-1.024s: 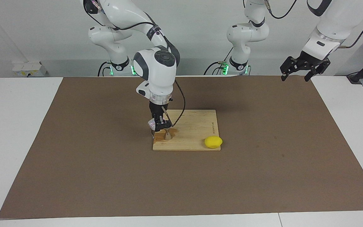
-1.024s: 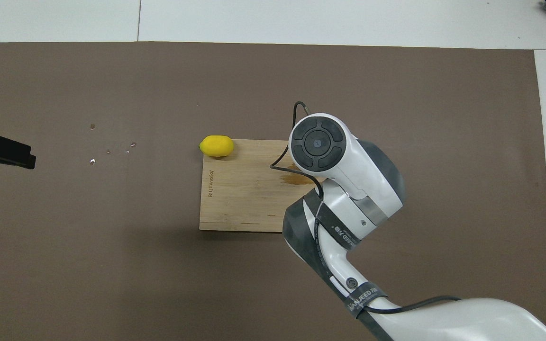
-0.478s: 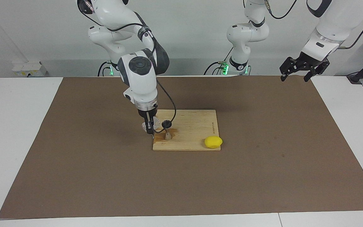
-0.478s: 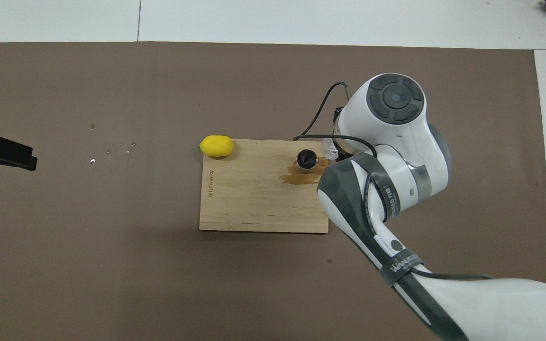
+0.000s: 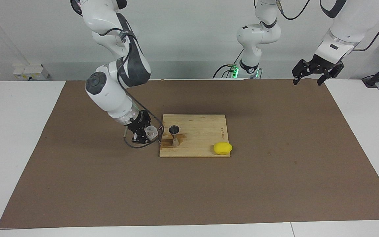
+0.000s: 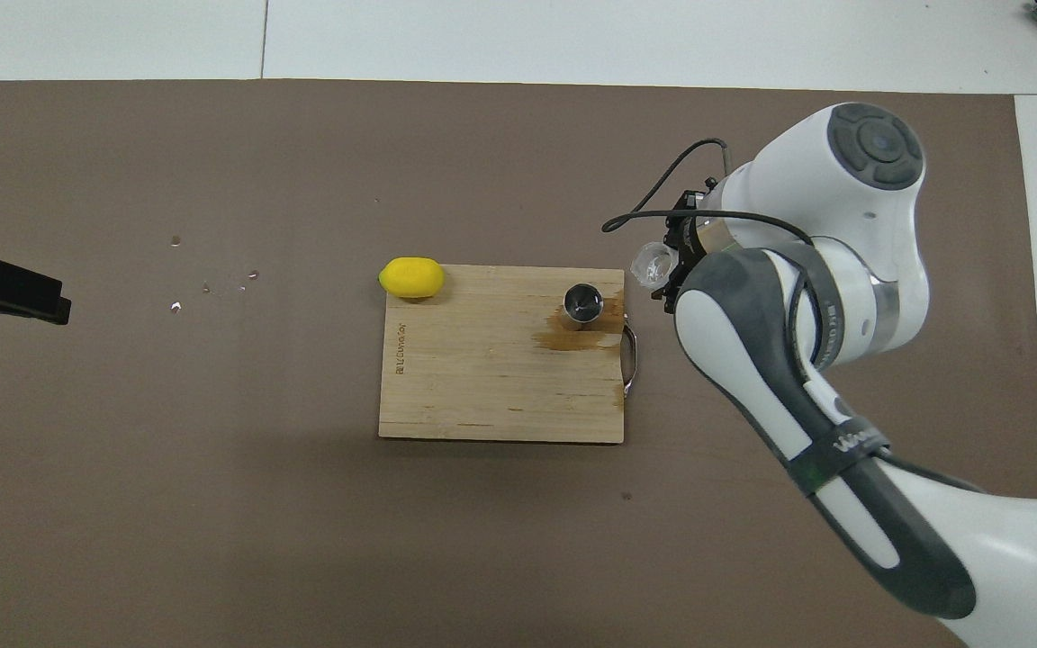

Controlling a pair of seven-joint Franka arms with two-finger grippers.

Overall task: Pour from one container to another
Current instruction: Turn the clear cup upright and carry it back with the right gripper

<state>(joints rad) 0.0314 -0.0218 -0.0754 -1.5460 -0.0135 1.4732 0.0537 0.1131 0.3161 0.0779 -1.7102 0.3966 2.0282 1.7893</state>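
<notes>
A steel hourglass jigger (image 5: 174, 135) (image 6: 583, 304) stands upright on the wooden board (image 5: 202, 131) (image 6: 482, 378), at the board's end toward the right arm, with a brown wet stain around its foot. My right gripper (image 5: 146, 134) (image 6: 662, 267) is shut on the small clear glass cup (image 5: 150, 132) (image 6: 653, 262), tipped on its side with its mouth toward the jigger, over the mat just off the board's edge. My left gripper (image 5: 314, 70) (image 6: 5, 290) waits raised and open at the left arm's end of the table.
A yellow lemon (image 5: 222, 148) (image 6: 411, 277) lies at the board's corner farther from the robots, toward the left arm's end. A brown mat (image 5: 275, 181) covers the table. Small white specks (image 6: 212, 283) dot the mat near the left gripper.
The right arm has swung away from above the jigger toward its own end of the table, carrying the cup off the board and tilting it sideways. The jigger is now uncovered. The left arm has not moved.
</notes>
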